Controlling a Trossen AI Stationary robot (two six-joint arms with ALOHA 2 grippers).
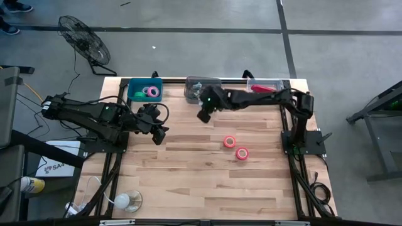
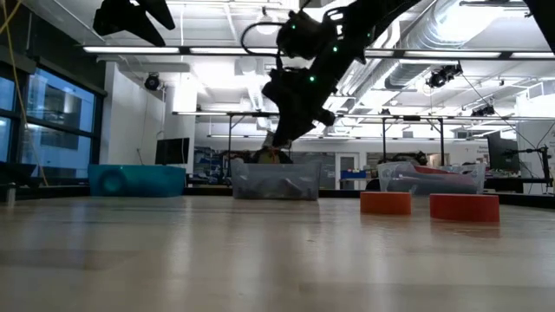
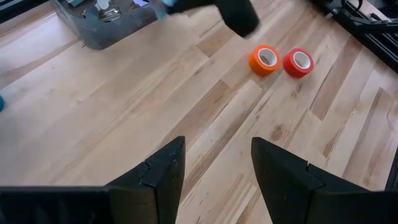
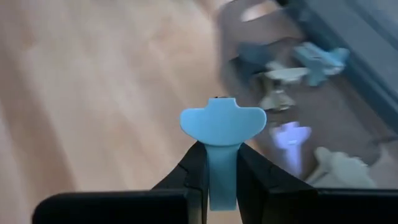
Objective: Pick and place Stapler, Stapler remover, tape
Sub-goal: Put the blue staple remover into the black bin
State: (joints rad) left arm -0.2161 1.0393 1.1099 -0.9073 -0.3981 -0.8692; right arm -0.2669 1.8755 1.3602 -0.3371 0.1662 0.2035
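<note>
The light-blue staple remover [image 4: 222,134] is clamped in my right gripper [image 4: 221,163], jaws closed on its stem, raised above the tabletop [image 1: 188,169] just beside the grey bin [image 1: 196,88] of removers. The red stapler [image 1: 264,88] lies in the clear bin [image 1: 281,83]. Two tape rolls [image 1: 230,142] rest mid-table. My left gripper [image 3: 214,171] hovers part open, empty.

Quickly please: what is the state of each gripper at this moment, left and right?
Left gripper: jaws open, holding nothing, over bare table.
Right gripper: jaws shut on a light-blue staple remover, beside the grey bin.
</note>
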